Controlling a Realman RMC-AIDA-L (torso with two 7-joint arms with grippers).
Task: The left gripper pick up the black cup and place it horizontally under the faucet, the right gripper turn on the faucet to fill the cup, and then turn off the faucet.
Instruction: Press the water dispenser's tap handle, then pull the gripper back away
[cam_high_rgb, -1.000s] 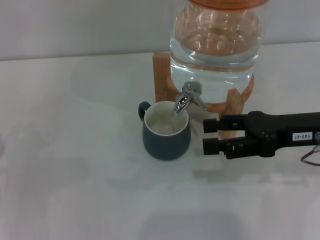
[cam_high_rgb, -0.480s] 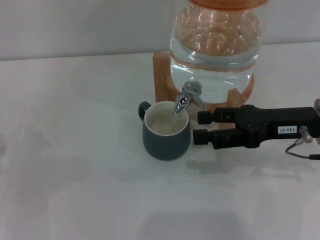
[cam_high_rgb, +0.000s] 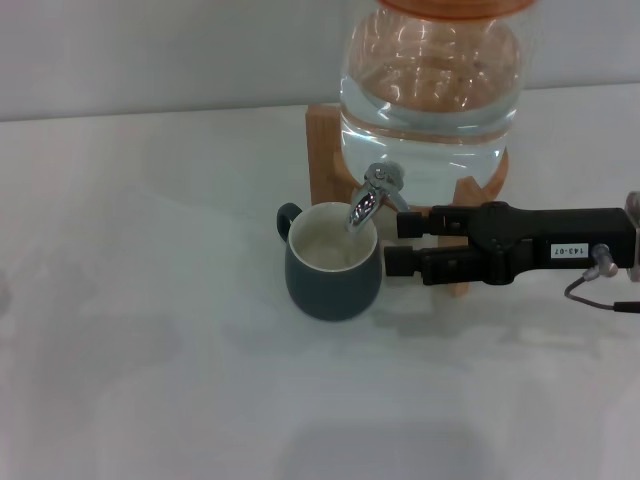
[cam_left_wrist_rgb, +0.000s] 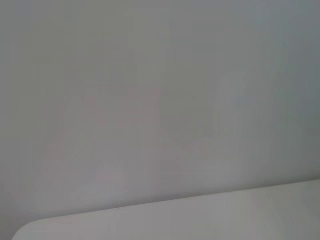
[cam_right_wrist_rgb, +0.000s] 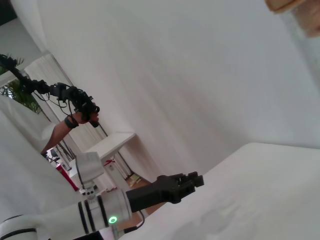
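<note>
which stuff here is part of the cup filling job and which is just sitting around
In the job: black cup under the faucet; right end effector beside the faucet, open; left end effector parked off to the side.

Just there: wooden stand, white table.

Smooth matte white tabletop (cam_high_rgb: 150, 380), backed by a plain pale grey wall (cam_high_rgb: 150, 50), small white side table (cam_right_wrist_rgb: 111, 142) seen beyond, soft even light
</note>
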